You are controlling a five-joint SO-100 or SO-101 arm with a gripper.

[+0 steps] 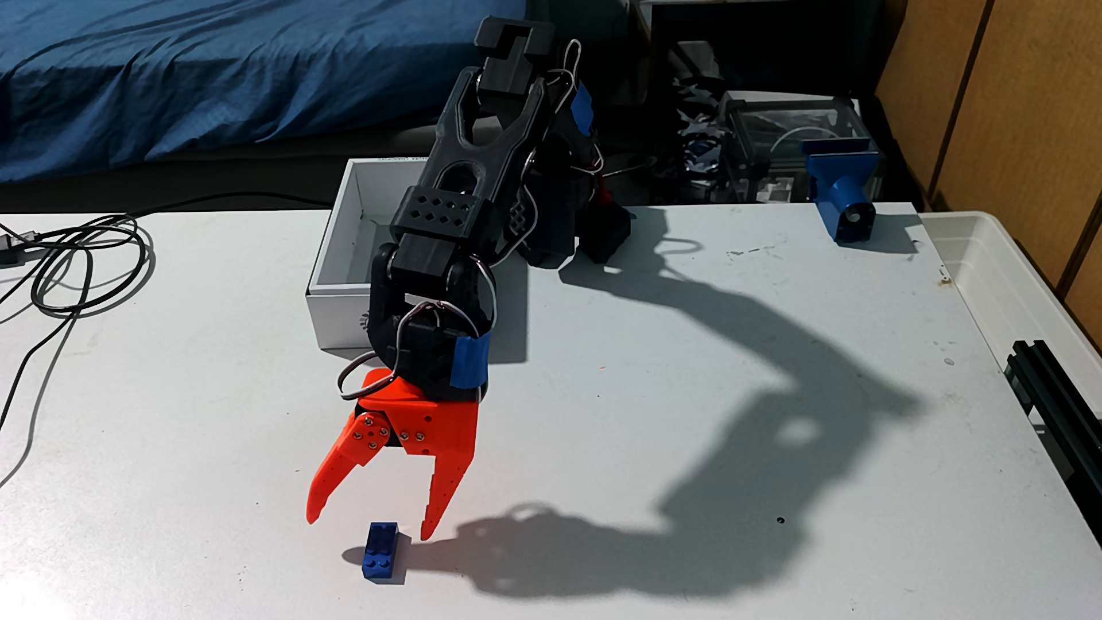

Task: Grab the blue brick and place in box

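From the fixed view I saw my orange gripper [370, 530] with its fingers [325, 483] spread wide, holding nothing, just above the blue brick [378, 551] lying on the table [596, 387]. The box [340, 310] sat behind the arm.

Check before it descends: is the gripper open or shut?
Open: the gripper's orange fingers are spread wide, tips straddling the blue brick.

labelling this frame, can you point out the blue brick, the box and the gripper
blue brick [381, 549], fixed view, on its studded top face
box [335, 325], fixed view, on the white outer wall of its near short side
gripper [370, 529], fixed view, midway between the orange tips, jaws open above the brick
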